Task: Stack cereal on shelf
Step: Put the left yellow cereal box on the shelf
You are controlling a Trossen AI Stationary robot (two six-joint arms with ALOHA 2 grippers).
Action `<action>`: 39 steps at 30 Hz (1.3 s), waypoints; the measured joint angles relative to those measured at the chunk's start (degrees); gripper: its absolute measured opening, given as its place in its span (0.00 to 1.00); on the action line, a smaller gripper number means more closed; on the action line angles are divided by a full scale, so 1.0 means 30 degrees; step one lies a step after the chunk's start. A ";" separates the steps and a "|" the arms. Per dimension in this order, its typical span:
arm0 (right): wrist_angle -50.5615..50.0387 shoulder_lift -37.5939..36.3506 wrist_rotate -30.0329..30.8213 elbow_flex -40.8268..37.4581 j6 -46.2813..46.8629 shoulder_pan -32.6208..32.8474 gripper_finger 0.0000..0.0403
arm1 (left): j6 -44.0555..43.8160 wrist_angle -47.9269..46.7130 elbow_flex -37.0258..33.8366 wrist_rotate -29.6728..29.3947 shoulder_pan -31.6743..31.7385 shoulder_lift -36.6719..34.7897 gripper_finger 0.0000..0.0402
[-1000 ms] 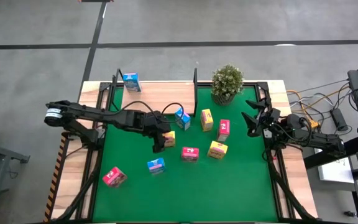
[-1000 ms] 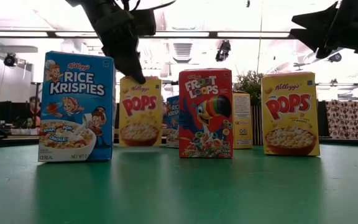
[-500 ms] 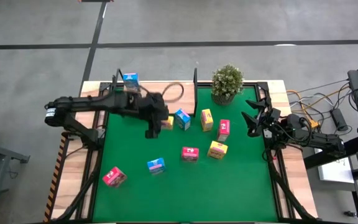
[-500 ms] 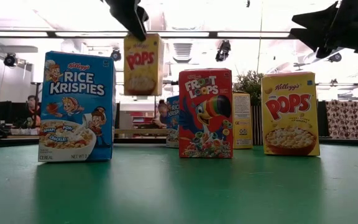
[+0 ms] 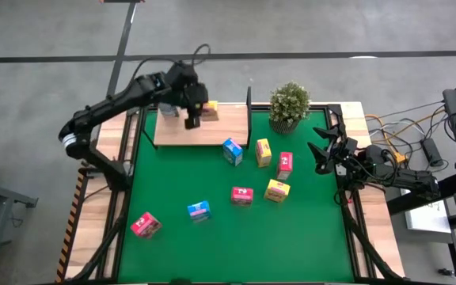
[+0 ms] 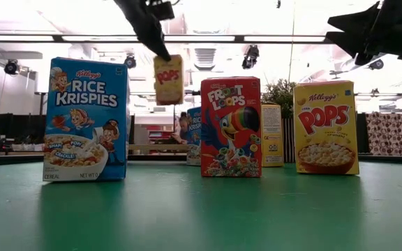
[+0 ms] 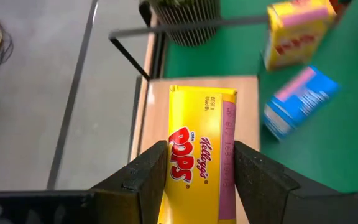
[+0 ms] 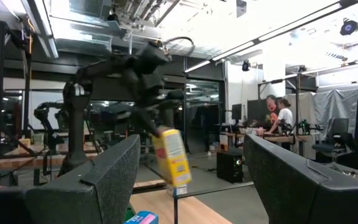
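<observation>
On the green mat [image 5: 236,237] from above, seven cereal boxes sit scattered while the left claw [image 5: 191,119] grips a yellow Pops box [image 5: 206,112] over the wooden shelf [image 5: 200,131]; at counter level the box [image 6: 168,79] hangs in air; the right claw [image 5: 321,150] waits open at the mat's edge.

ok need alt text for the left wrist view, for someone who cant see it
The left gripper is shut on a yellow Pops cereal box, held above the light wooden shelf. Beyond the shelf, a blue cereal box and another yellow box sit on the green mat.
</observation>
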 joint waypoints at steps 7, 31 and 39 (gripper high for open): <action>-0.0015 0.0007 0.0001 0.0000 0.0000 0.0000 0.68 | 0.1352 0.2506 -0.0007 0.1797 0.1715 0.2470 0.39; -0.0401 0.0014 0.0007 0.0000 0.0531 0.0000 0.68 | 0.0569 0.5943 0.0240 0.3736 0.3064 0.6004 0.39; -0.0437 0.0014 0.0007 0.0000 0.0554 0.0000 0.68 | 0.0691 0.5935 0.0240 0.3752 0.3233 0.6012 0.39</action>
